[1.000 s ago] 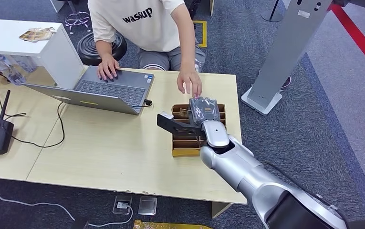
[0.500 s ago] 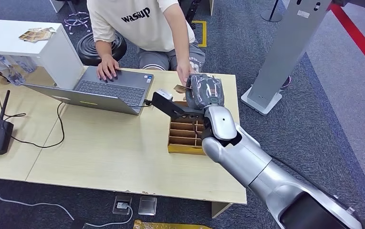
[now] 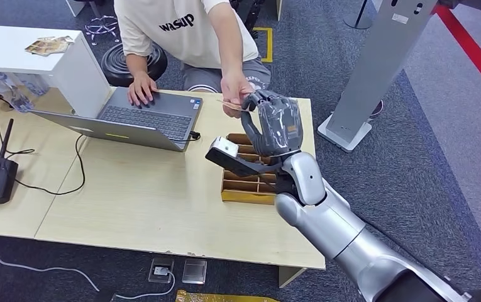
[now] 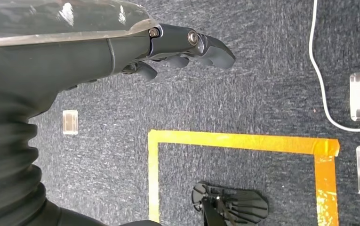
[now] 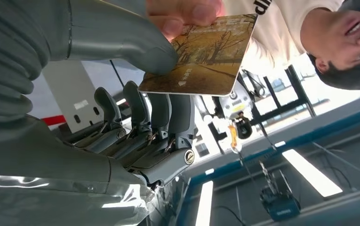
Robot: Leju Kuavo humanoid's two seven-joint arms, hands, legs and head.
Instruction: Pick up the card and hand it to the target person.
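1 card (image 5: 201, 56) – pinched by right hand (image 3: 274, 123) thumb & fingers, 1 person's hand (image 3: 234, 99) gripping it too. Left hand (image 4: 168, 44) open, holding nothing. 1 laptop (image 3: 140, 116), 1 divided box (image 3: 244, 189).

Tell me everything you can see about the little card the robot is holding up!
The card is a thin, flat rectangle with rounded corners, printed with a golden-brown picture of trees and a small line of white text. The robot's right hand pinches one end, thumb on one face and fingers on the other. The person's hand grips the far end, above the table's back edge.
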